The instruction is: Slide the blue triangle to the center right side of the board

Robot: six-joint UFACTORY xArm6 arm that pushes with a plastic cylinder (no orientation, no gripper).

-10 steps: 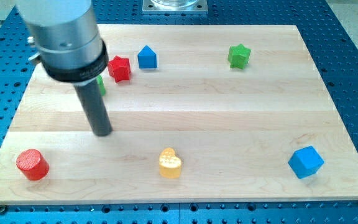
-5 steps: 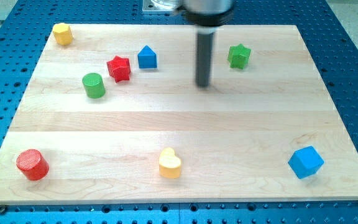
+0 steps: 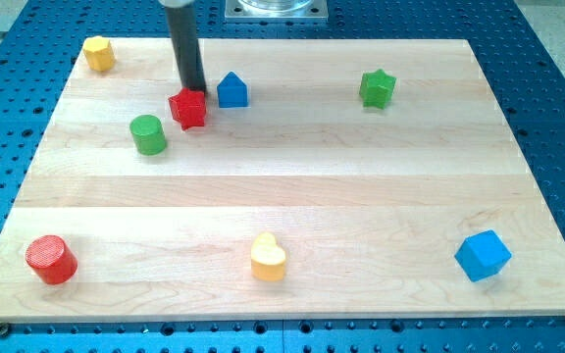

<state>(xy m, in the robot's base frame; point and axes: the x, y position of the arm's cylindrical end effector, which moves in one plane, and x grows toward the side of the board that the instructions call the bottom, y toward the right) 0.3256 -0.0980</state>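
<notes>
The blue triangle [image 3: 231,90] sits on the wooden board [image 3: 292,186] in the upper left part of the view. My tip [image 3: 194,89] is just to its left, at the top edge of the red star [image 3: 188,108], which lies between the tip's lower side and the triangle's left. A small gap separates the rod from the triangle.
A green cylinder [image 3: 148,134] lies left of the red star. A yellow block [image 3: 98,53] is at the top left corner, a green star [image 3: 377,88] at the upper right, a blue cube [image 3: 483,255] at the bottom right, a yellow heart [image 3: 268,257] at the bottom middle, a red cylinder [image 3: 50,260] at the bottom left.
The rod swept from the left to the upper middle of the board, then back left to stand beside the blue triangle above the red star. No block has visibly moved.
</notes>
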